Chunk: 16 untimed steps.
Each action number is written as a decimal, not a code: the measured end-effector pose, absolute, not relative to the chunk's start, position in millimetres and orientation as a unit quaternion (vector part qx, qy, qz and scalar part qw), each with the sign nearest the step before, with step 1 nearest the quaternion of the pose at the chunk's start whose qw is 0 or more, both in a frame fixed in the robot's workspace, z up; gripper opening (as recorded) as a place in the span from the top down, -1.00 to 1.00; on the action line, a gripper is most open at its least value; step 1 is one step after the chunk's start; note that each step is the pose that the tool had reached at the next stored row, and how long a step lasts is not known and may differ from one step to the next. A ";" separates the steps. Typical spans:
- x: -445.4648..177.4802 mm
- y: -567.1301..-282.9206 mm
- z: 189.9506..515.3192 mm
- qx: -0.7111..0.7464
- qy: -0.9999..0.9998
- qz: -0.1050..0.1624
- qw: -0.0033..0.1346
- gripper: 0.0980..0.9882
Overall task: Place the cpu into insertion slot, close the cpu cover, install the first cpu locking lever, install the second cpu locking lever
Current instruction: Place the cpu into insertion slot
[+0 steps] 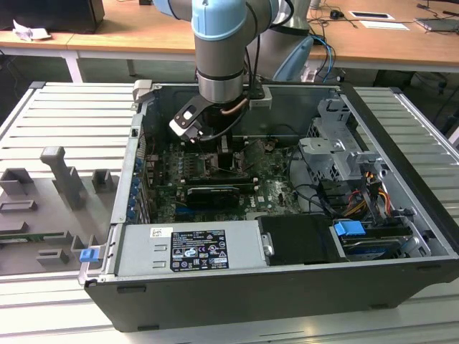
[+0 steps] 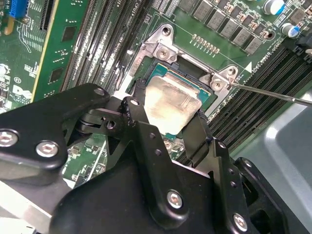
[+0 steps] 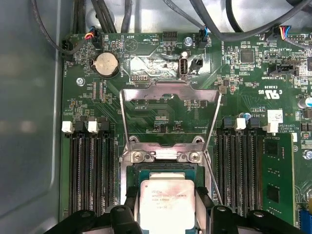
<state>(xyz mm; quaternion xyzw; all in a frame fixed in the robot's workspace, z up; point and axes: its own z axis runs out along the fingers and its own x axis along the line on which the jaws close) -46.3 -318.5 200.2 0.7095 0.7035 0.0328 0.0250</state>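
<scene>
Currently the gripper [image 1: 224, 152] reaches down into the open computer case [image 1: 287, 304], over the green motherboard [image 3: 243, 73] towards the exterior view's left and the far wall. In both wrist views its jaws are clamped on the cpu [image 2: 170, 105], one black finger [image 2: 138, 95] against each of two opposite edges. The cpu, silvery top upward, sits level at the insertion slot [image 3: 161, 168], whose dark rim shows around it; whether it is fully seated I cannot tell. In the first wrist view the cpu cover [image 3: 170, 91] stands open, swung up on its hinge just beyond the slot. A thin metal lever [image 2: 273, 92] juts out beside the socket, unlatched. Memory slots [image 3: 92, 170] flank the socket.
</scene>
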 end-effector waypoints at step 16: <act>-44.8 -317.4 200.0 0.709 0.704 0.031 0.027 -0.17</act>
